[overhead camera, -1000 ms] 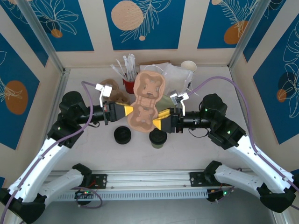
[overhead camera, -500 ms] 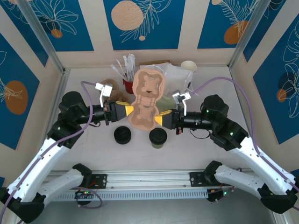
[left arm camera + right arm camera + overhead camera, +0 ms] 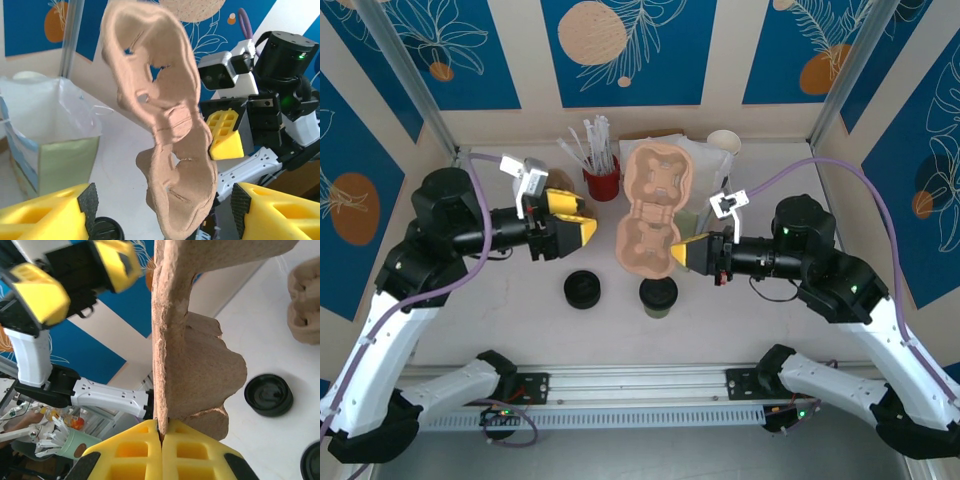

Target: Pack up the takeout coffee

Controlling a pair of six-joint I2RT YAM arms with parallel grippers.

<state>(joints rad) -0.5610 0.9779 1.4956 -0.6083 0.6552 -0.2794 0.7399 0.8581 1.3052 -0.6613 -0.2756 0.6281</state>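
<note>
Trouble, in my judgement, lies nearest the arms. The takeout coffee (image 3: 658, 296) stands upright with its lid on at the near middle of the table (image 3: 520, 320), with a black lid disc (image 3: 583, 290) to its left. The pulp cup carrier (image 3: 653, 215) hangs just beyond the cup, and its lower end is high above the lid. If the carrier is lowered from here, that end could clip the cup and tip it.

The grip is the second weak point. The right gripper (image 3: 682, 253) reaches in level from the right, its jaws pinched tight on only a thin edge of the carrier, which stands on edge. The right wrist view shows the yellow fingers (image 3: 125, 450) meeting on that rim. A hold that small on soft pulp could let the carrier pivot, slide or tear.

The left gripper (image 3: 582, 217) sits to the left, pointing at the carrier. Its jaws are spread wide, apart from the carrier and holding nothing, so it gives no support.

Farther back, a red cup of stirrers (image 3: 601, 183) and a white bag (image 3: 692, 160) stand well below the carrier's far end and could be brushed if it is lowered.
</note>
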